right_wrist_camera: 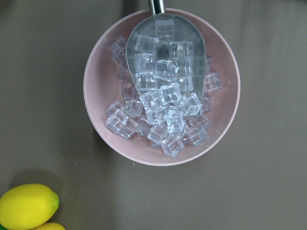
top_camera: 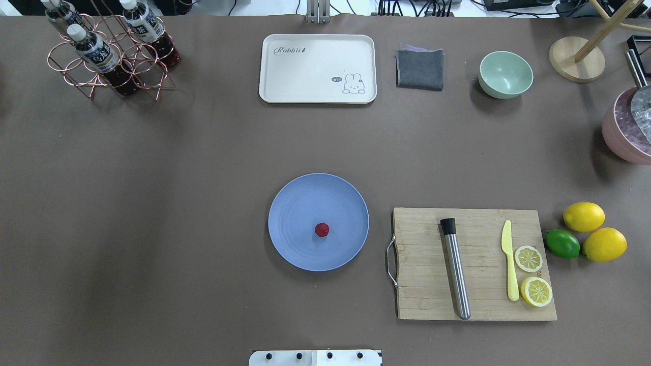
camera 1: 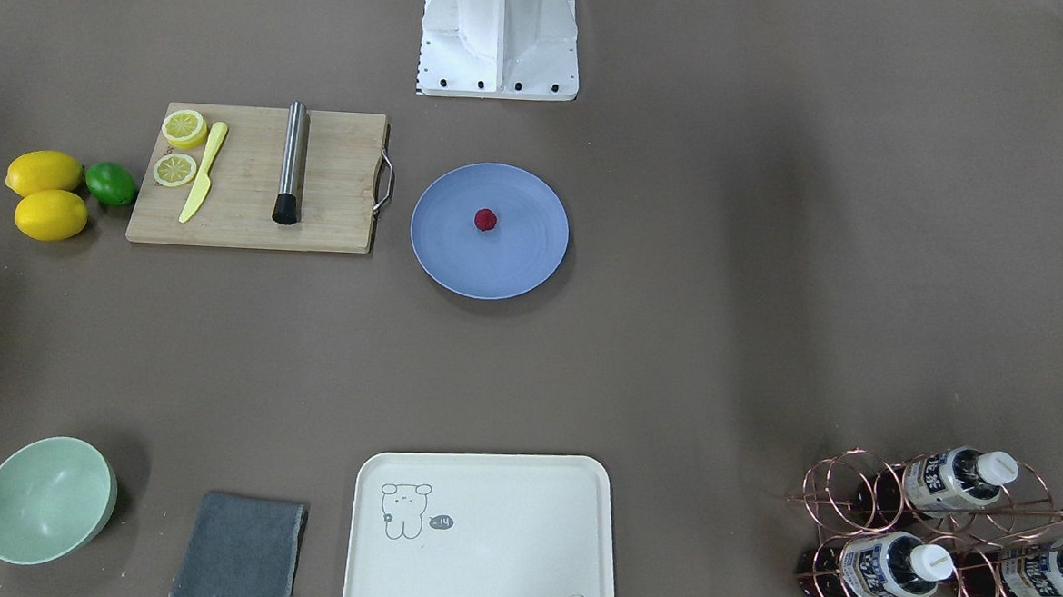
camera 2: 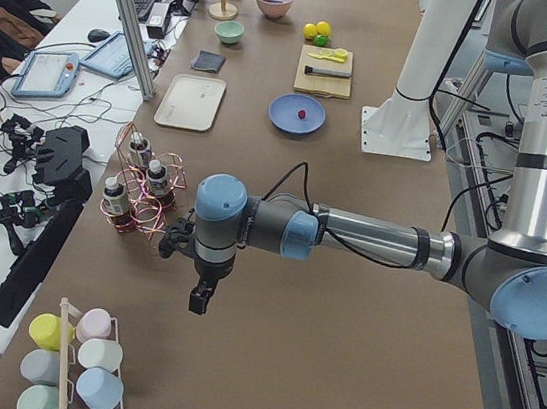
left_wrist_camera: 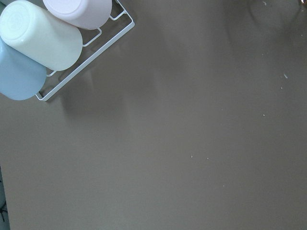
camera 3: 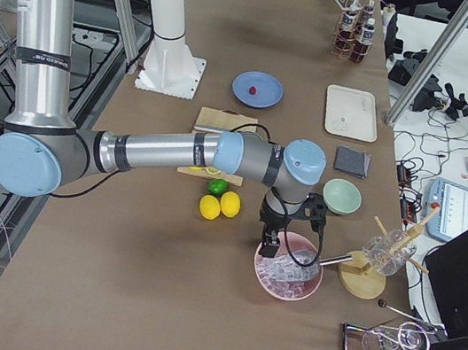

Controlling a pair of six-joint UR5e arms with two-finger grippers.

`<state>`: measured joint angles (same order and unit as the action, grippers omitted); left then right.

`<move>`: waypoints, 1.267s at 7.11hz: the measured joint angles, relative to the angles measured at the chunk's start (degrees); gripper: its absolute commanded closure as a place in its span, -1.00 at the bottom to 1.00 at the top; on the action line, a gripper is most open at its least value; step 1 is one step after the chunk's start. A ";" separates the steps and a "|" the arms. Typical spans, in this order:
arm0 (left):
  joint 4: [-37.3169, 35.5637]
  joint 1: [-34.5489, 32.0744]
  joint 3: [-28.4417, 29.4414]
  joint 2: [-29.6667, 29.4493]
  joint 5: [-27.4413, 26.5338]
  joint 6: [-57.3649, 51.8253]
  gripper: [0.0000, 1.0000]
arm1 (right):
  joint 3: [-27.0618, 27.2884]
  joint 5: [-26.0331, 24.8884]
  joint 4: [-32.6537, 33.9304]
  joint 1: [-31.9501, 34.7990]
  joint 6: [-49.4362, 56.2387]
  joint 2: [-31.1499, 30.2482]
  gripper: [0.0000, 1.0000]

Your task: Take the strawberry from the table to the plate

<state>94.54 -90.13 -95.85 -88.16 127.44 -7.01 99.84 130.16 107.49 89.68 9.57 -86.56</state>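
The small dark-red strawberry (camera 1: 486,220) (top_camera: 321,230) lies on the round blue plate (camera 1: 517,263) (top_camera: 297,246), a little off its middle, in the centre of the grey-brown table (camera 1: 674,361). Neither gripper is near it. The left gripper (camera 2: 198,301) hangs over the table's far left end, past the copper bottle rack, and shows only in the left side view. The right gripper (camera 3: 267,245) hovers above a pink bowl of ice cubes (right_wrist_camera: 160,91) at the table's right end. For both grippers I cannot tell open from shut.
A wooden cutting board (top_camera: 422,284) with a steel muddler, yellow knife and lemon halves lies right of the plate, with two lemons (top_camera: 584,216) and a lime beside it. A cream tray (top_camera: 318,68), grey cloth, mint bowl (top_camera: 505,74) and bottle rack (top_camera: 109,51) line the far edge.
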 measured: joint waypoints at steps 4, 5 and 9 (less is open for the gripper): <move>3.11 0.95 1.03 -0.21 0.00 1.97 -0.96 | -0.22 0.07 0.00 0.35 -0.06 -0.24 -1.00; 3.16 0.98 1.03 -0.24 0.00 1.97 -0.96 | -0.21 0.08 0.00 0.41 -0.07 -0.41 -1.00; 3.19 1.01 1.17 -0.27 -0.07 1.91 -0.96 | -0.18 0.12 0.00 0.65 -0.16 -0.53 -1.00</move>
<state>97.73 -89.12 -94.68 -88.42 127.37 -5.10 99.66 130.28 107.49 90.33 9.41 -87.10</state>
